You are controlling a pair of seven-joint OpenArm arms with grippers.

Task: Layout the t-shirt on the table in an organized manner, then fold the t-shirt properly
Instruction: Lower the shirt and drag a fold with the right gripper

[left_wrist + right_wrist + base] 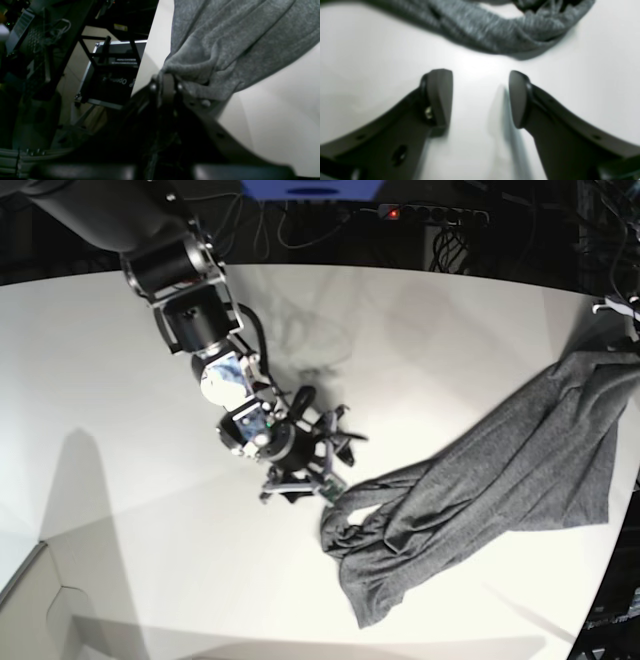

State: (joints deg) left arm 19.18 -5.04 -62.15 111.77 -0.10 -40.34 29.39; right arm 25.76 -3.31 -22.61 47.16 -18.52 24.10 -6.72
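Observation:
The dark grey t-shirt (500, 470) lies bunched and wrinkled on the white table (120, 380), stretched from the centre front toward the right edge. In the left wrist view my left gripper (166, 81) is shut on a bunched fold of the t-shirt (225, 45), close to the table's edge (150, 50). My right gripper (330, 470) hovers low over the table just left of the shirt's nearest end. It is open, with bare table (480, 82) between its fingers (440, 97) and the t-shirt (495, 37) lying just beyond the tips.
Past the table's edge, a black flight case (112, 72) and dark frame legs stand on the floor. A power strip (430, 213) and cables run behind the table. The right arm's links (190, 290) reach in from the back left.

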